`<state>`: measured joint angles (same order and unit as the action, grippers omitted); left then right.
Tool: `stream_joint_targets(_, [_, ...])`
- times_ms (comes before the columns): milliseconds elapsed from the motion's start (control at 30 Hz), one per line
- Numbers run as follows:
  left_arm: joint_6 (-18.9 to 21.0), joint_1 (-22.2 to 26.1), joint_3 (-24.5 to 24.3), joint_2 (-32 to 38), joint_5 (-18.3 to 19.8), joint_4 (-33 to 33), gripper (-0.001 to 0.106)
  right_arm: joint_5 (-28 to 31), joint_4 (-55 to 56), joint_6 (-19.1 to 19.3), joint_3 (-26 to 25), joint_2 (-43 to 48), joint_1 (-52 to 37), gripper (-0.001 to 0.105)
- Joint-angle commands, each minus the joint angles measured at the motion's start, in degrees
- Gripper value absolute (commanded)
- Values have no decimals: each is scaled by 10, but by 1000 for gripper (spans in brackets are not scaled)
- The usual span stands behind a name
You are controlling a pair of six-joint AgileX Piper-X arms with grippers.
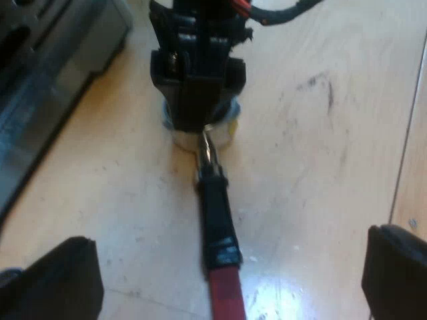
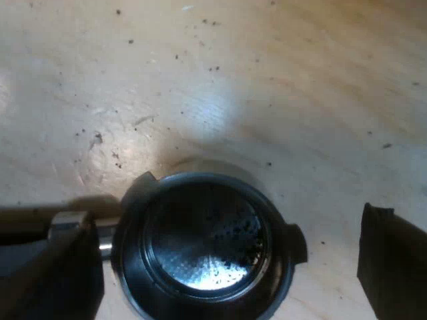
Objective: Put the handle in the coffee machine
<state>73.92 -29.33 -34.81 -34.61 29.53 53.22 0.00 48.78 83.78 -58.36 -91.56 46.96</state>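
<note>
While looking from the left wrist, caught the holder [image 1: 213, 200] lying loose and flat on the wooden table [image 1: 320, 167]. Had the left gripper [image 1: 230, 267] spread wide either side of the holder's red end, gripping nothing. Spotted the right gripper [image 1: 197, 100] straight above the holder's basket. Switching to the right wrist, stared down into that basket, flecked with grounds, right fingers [image 2: 393, 260] wide apart flanking the holder and clamped on nothing.

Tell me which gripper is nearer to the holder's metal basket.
Right. The right gripper hangs over the basket, its open fingers either side of it. The left gripper is at the handle's red end, the far end from the basket.
</note>
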Motion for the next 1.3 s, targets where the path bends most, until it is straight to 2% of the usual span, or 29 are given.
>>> stream_joint_targets(33, [8,0,6,1,11,-4,81,-3,-11,13,-2,-8,-1,79])
stream_joint_targets(533, [8,0,7,1,11,-4,81,-42,-24,26,-2,-48,-1,79])
stream_joint_targets(667, [8,0,7,1,11,-4,81,-67,-22,52,-2,-57,-1,79])
stream_joint_targets(900, [8,0,7,1,11,-4,81,-67,-21,61,-2,-58,-1,77])
stream_joint_targets(1000, [8,0,7,1,11,-4,81,-67,-8,61,-2,-58,-1,65])
stream_joint_targets(1067, [8,0,7,1,11,-4,81,-67,2,61,-2,-58,-1,46])
stream_joint_targets(1100, [8,0,7,1,11,-4,81,-67,4,61,-2,-58,-1,42])
stream_joint_targets(1167, [6,0,7,1,11,-7,81,-67,11,61,-2,-55,-1,15])
stream_joint_targets(1233, [5,0,7,1,11,-9,81,-67,14,55,-2,-47,-1,0])
stream_joint_targets(1300, [0,0,7,1,11,-9,81,-67,16,41,-2,-37,-1,0])
